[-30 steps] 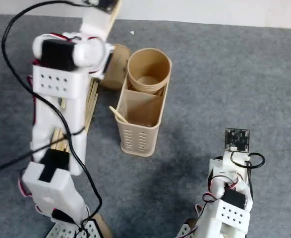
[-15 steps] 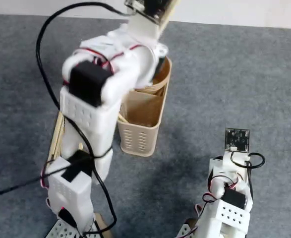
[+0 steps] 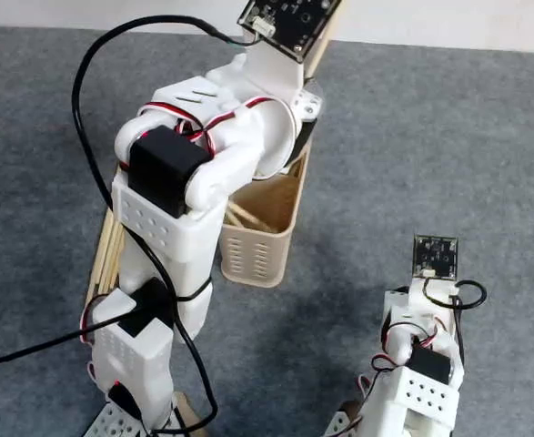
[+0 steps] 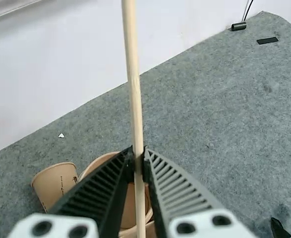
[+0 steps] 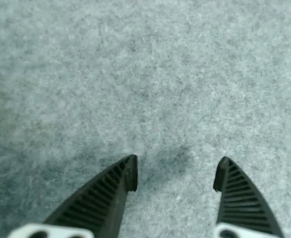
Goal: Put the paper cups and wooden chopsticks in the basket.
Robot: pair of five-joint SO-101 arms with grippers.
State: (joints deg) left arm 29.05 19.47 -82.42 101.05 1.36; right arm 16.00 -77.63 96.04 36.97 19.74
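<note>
The left hand (image 4: 135,159) is gripping 1 wooden chopstick (image 4: 131,74) upright, jaws closed on it, above the basket (image 3: 256,255). With so thin a pinch, the stick is likely risking a swivel, then dropping outside the rim or among the cups. A paper cup (image 4: 53,183) is lying beside the basket; more chopsticks (image 3: 105,259) are lying on the grey mat. The right hand (image 5: 175,173) is gaping wide.

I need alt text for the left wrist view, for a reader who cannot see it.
The left claw is shut on a wooden chopstick that extends far past its tips. Beyond it, a paper cup lies on its side on the grey mat.
</note>
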